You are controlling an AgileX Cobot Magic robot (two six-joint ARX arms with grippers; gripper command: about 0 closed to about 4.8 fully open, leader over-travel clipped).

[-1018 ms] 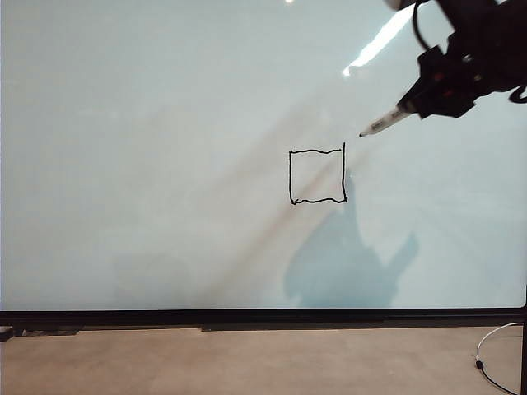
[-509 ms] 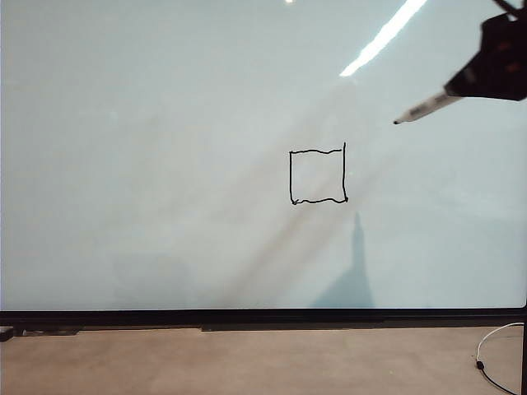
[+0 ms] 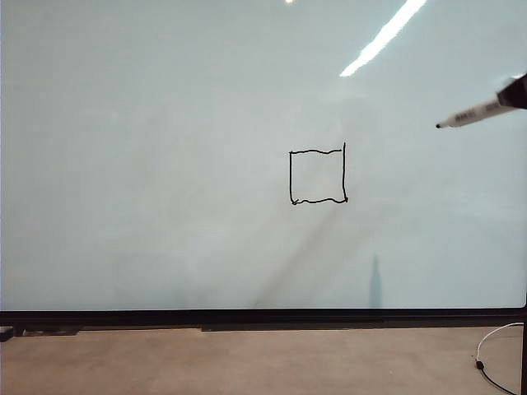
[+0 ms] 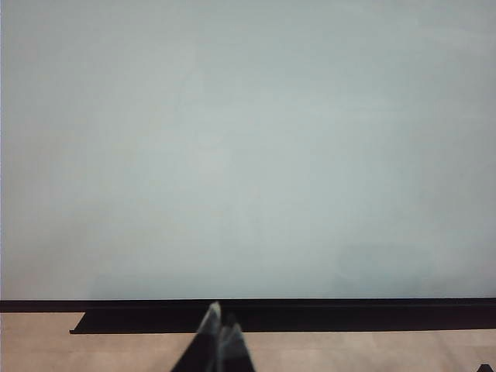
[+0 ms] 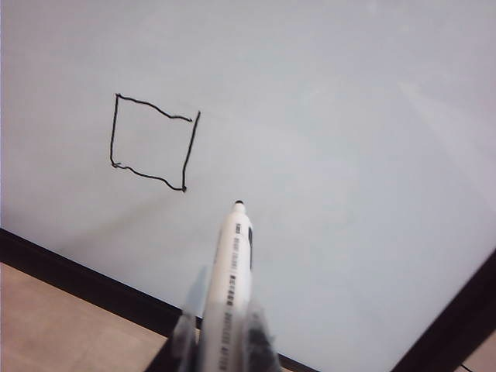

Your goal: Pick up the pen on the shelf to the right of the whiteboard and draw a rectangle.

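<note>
- The pen (image 3: 478, 113) hung at the far right of the exterior view, its black tip pointing left and slightly down, clear of the board and well to the right of the drawing; its barrel ran off into the dark edge of the right hand (image 3: 517, 92).
- In the right wrist view the right hand (image 5: 225, 341) was clamped on the pen (image 5: 232, 271), translucent fingers (image 5: 260, 337) on either side of the lettered barrel, the tip aimed toward the board just beside the drawn outline.
- The rectangle (image 3: 318, 175) sat a little right of centre on the whiteboard (image 3: 165, 164), a nearly closed wobbly black outline whose right side overshot the top corner.
- The board was glossy and pale, carrying a bright streak of reflected light at upper right and a thin shadow near its black bottom edge.
- Below lay a tan counter (image 3: 247, 362), with a white cable (image 3: 494, 350) curled at its right end.
- The left hand (image 4: 219, 337) rested low before the board's bottom edge, its fingers together.
- A second earlier the right hand had been more fully in view, with the pen tip just above the rectangle's top-right corner; since then both had drawn away to the right, and the broad shadow under the drawing had shrunk to a sliver.
</note>
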